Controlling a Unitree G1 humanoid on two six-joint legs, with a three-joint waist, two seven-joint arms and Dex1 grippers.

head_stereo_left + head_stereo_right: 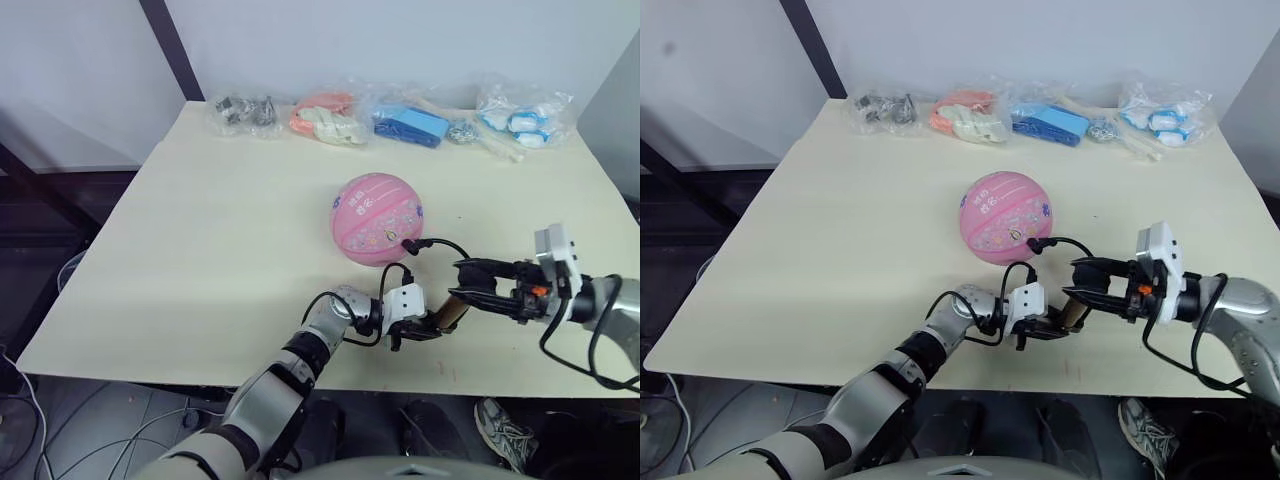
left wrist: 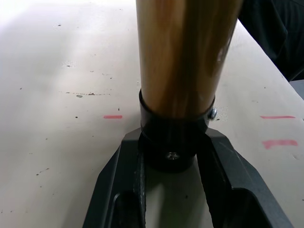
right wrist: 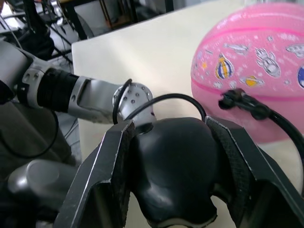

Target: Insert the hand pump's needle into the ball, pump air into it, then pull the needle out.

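Left gripper (image 1: 425, 328) is clamped on the black end cap of the hand pump (image 1: 452, 312), whose gold barrel lies low over the table (image 1: 200, 260) near its front edge. Right gripper (image 1: 468, 275) grips the pump's black handle (image 3: 173, 166). From there the thin black hose (image 1: 440, 243) arcs to the needle fitting (image 3: 235, 99), seated in the round pink ball (image 1: 377, 218), just behind both grippers; bagged items (image 1: 410, 122) line the far edge

My pale wood table (image 1: 200, 260) carries the pink ball (image 1: 377, 218) near its middle. Plastic bags (image 1: 390, 118) line its far edge.
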